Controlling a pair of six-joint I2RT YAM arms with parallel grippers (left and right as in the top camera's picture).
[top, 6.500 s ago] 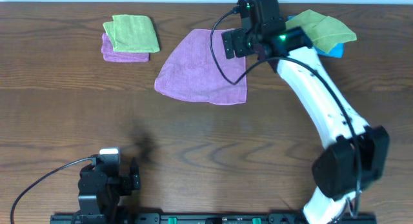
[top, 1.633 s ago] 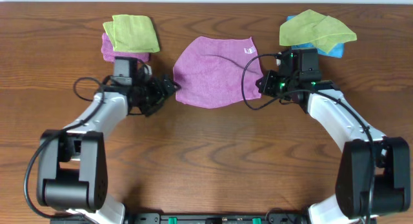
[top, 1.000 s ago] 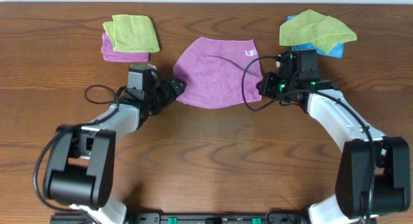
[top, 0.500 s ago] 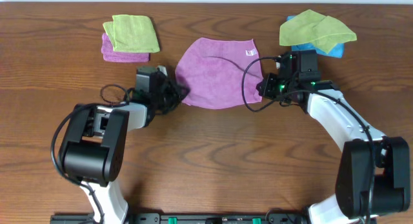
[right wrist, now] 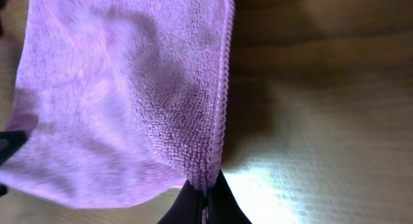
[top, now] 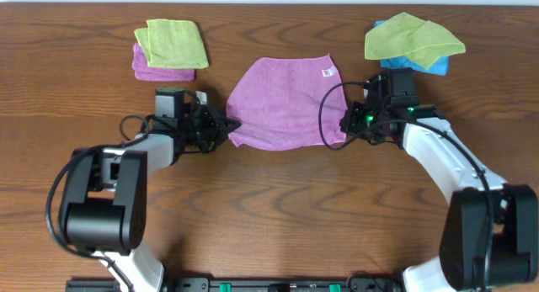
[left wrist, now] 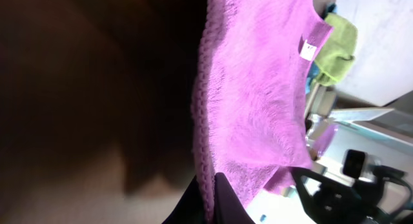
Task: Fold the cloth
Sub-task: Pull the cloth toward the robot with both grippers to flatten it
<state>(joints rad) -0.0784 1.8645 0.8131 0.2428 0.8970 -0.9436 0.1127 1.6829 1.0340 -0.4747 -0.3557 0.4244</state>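
Note:
The cloth [top: 282, 103] is magenta-purple and lies spread at the table's middle back, its small white label [top: 328, 71] near the far right corner. My left gripper [top: 229, 126] is shut on the cloth's near left corner. My right gripper [top: 344, 132] is shut on the near right corner. In the left wrist view the cloth [left wrist: 251, 108] stretches away from the pinched hem, and its label [left wrist: 310, 48] shows at the far end. In the right wrist view the cloth [right wrist: 116, 101] spreads left from the stitched edge held between the fingertips [right wrist: 222, 201].
A folded lime-green cloth [top: 173, 41] lies on a folded purple cloth [top: 150, 69] at the back left. A crumpled lime-green cloth [top: 413, 35] covers a blue one [top: 438, 65] at the back right. Bare wooden table [top: 278, 208] lies in front.
My left gripper went from open beside the cloth to shut on its near left corner. The cloth's near edge has been drawn straighter and slightly toward the front. The right gripper went from open to shut on the near right corner.

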